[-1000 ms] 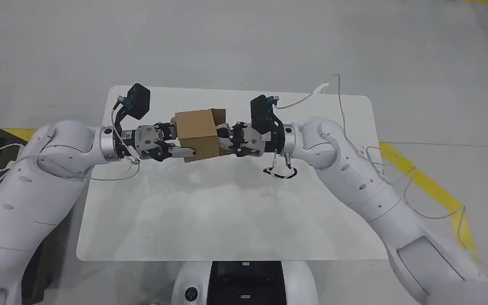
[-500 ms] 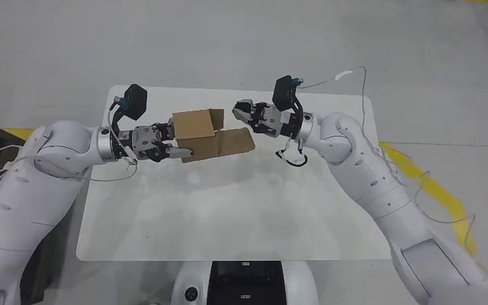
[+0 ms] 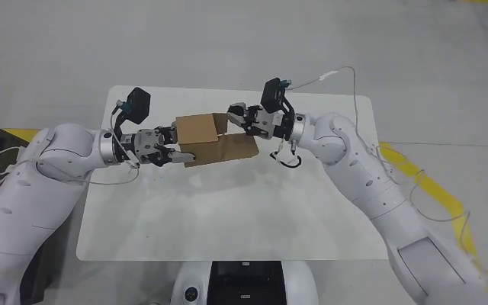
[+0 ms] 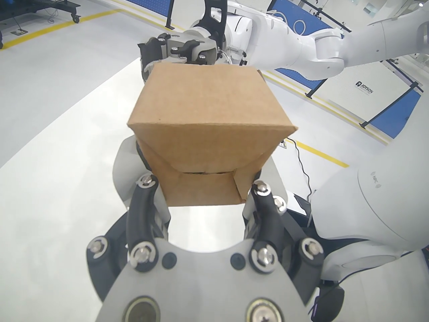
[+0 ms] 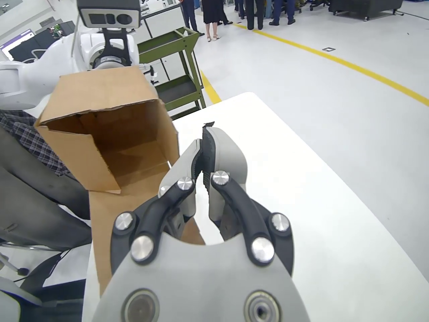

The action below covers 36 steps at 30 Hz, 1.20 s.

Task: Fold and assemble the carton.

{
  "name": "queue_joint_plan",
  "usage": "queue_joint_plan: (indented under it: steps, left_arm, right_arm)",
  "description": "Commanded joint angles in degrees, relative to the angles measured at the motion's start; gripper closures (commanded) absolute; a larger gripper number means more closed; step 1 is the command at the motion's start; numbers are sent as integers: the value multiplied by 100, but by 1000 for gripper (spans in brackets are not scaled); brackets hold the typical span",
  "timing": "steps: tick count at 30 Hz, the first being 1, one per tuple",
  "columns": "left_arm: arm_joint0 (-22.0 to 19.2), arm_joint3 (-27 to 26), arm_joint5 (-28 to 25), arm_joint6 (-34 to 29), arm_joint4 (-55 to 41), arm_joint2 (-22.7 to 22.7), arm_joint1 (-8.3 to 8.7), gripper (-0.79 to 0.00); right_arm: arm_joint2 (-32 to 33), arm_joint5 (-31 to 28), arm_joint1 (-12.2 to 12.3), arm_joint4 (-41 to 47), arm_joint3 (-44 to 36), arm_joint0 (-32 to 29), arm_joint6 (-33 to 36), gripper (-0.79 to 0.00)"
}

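Brown cardboard: the carton (image 3: 200,133) hangs above the table (image 3: 229,221), between the two arms. I have the left gripper (image 4: 204,182) clamped across its closed end, so the open mouth faces the other arm for flap work (my reading, not an observation). The right gripper (image 5: 203,150) has its pads (image 5: 216,145) pressed together on nothing. Its tip sits just beside the mouth, above the long flap (image 5: 110,209), which hangs outward unfolded.

Not determinable:
- whether that tip touches the cardboard;
- where exactly the left gripper bears on the carton, since its walls hide the contact;
- the state of the flaps on the far side.
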Motion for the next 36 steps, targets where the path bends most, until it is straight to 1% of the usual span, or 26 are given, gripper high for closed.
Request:
queue_joint_plan:
  steps: [1,7,14,22,27,32,36]
  left_arm:
    - [-18,18,11,-3,20,3,-4,-372]
    - [-69,47,20,-3,52,4,-14,-363]
    - [-106,8,47,-8,101,86,-38,-360]
    - [-163,-28,34,-30,130,182,-66,-363]
    - [-206,61,25,-21,138,164,-71,-369]
    - [-196,188,-5,23,163,62,-61,-369]
    - [-145,263,-28,45,196,-46,-45,-369]
  right_arm:
    - [20,-93,5,-4,-27,-27,18,0]
    - [73,-292,20,12,-195,-134,76,0]
    - [-82,-426,-30,88,-375,-165,245,0]
    - [-215,-403,-115,141,-307,-76,289,0]
    - [-119,-386,-120,114,-228,-46,251,0]
    - [183,-127,-38,119,-204,-129,426,0]
    - [459,393,30,380,-289,-234,735,0]
